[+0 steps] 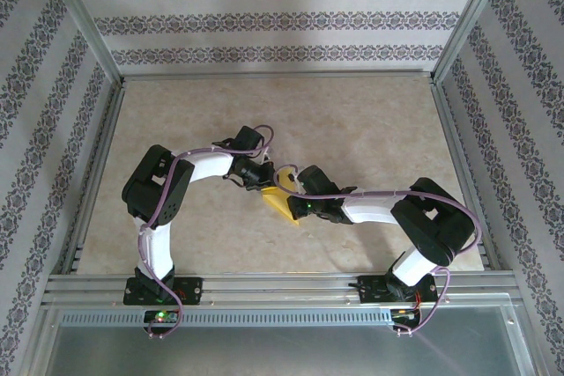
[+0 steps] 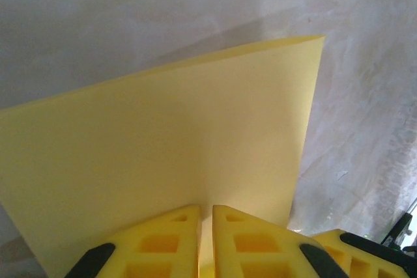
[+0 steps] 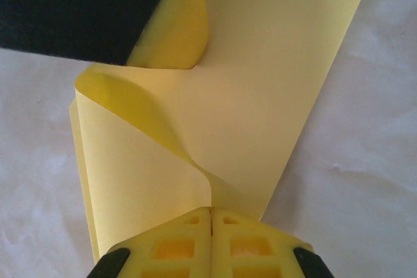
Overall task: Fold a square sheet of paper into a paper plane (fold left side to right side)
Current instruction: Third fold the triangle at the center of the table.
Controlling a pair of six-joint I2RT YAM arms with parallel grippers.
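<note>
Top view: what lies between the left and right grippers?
The square sheet of paper, partly folded, spans the stretch between the left gripper and the right gripper. The top external view shows it.

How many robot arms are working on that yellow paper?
2: the left arm based near-left, the right arm near-right, both reaching to the paper at centre.

From above, near the middle of the table (image 1: 379, 129), the thin yellow square sheet of paper (image 1: 284, 209) shows as one small wedge; the left gripper (image 1: 257, 180) and right gripper (image 1: 300, 193) cover the rest. In the left wrist view its left side runs off the picture, and its lower edge hides behind yellow fingers (image 2: 163, 242), so a pinch cannot be told. A blurred black shape (image 3: 71, 11) covers its upper left part in the right wrist view.
</note>
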